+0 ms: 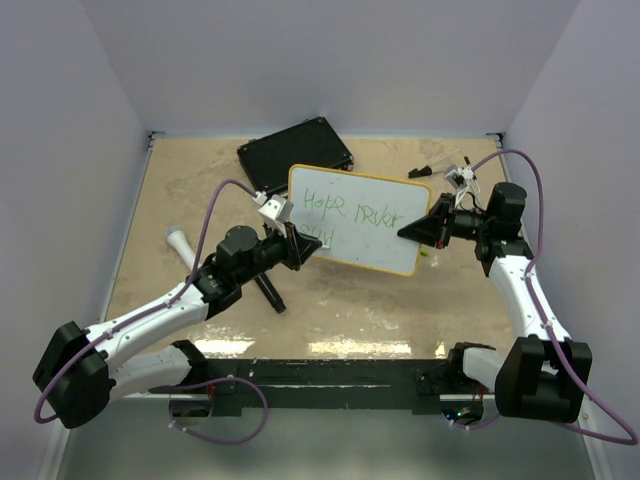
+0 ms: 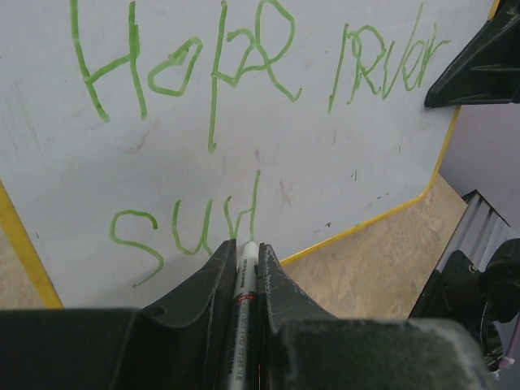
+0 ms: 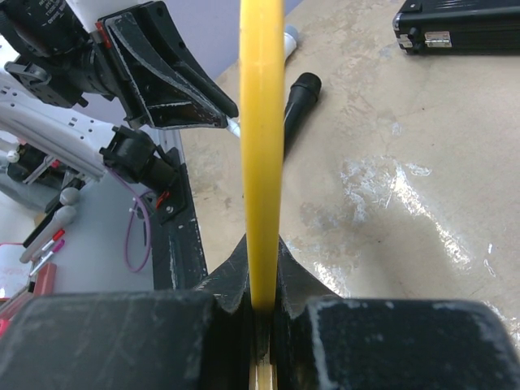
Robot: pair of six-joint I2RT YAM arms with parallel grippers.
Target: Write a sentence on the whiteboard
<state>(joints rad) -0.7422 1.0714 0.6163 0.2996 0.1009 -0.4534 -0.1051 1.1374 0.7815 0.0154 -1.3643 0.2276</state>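
The whiteboard [image 1: 372,232] is held tilted above the table, its yellow rim [image 3: 262,122] pinched edge-on in my shut right gripper [image 3: 262,280] at the board's right end [image 1: 418,232]. The sentence [image 1: 348,212] is in green: two words on the top line [image 2: 244,65] and a few letters below [image 2: 187,231]. My left gripper [image 2: 245,249] is shut on a white marker [image 2: 242,284]. The marker's tip touches the board at the end of the lower letters. From above, this gripper [image 1: 298,246] sits at the board's lower left corner.
A black case [image 1: 295,150] lies behind the board at the back of the table. A black stick [image 1: 268,290] and a white cylinder [image 1: 178,240] lie near the left arm. Small parts [image 1: 445,170] sit at the back right.
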